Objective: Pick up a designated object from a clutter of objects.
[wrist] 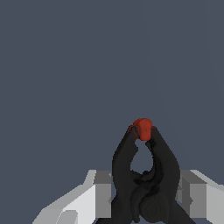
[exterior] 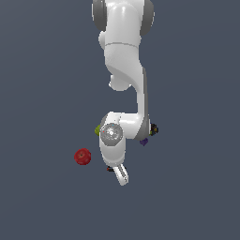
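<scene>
**A:** How far along is it? Start with the big things.

**B:** The arm [exterior: 123, 70] reaches down over the table [exterior: 42, 93] and covers most of the clutter; the red apple [exterior: 83, 156] lies apart on the exterior view's left; a bit of yellow-green fruit [exterior: 98, 130], a purple block [exterior: 144, 141] and a dark lump [exterior: 153, 129] peek out from behind the wrist.

**A:** And the clamp?

**B:** The black clamp [wrist: 144, 179] sits between the fingers [wrist: 98, 197] of the end effector [wrist: 144, 197]; in the wrist view they stand close on either side of its body, red tip [wrist: 142, 128] pointing away; I judge it gripped, though contact is hard to confirm.

**A:** Lifted?

**B:** I cannot tell; no gap above the table shows; reach and grasp look done, a clear lift remains.
</scene>
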`<action>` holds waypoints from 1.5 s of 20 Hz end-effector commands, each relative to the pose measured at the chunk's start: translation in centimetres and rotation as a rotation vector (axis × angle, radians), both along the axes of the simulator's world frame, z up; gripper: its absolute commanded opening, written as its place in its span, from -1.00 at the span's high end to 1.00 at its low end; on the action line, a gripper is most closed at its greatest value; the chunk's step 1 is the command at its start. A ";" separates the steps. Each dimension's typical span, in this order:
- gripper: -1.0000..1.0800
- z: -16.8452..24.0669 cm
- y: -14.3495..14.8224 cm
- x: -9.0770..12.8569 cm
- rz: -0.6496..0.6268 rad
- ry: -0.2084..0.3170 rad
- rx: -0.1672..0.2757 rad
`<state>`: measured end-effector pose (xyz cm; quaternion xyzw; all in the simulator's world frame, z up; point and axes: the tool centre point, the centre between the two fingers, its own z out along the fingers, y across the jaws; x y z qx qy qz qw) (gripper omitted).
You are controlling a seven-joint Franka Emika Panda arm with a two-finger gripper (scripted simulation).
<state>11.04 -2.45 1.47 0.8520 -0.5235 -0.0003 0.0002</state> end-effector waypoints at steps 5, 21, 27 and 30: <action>1.00 1.8 1.1 0.1 0.000 -0.001 0.000; 1.00 16.5 9.7 0.6 -0.001 -0.001 -0.001; 1.00 22.8 13.4 0.9 -0.001 -0.001 -0.002; 1.00 25.8 15.2 1.1 -0.001 -0.001 -0.002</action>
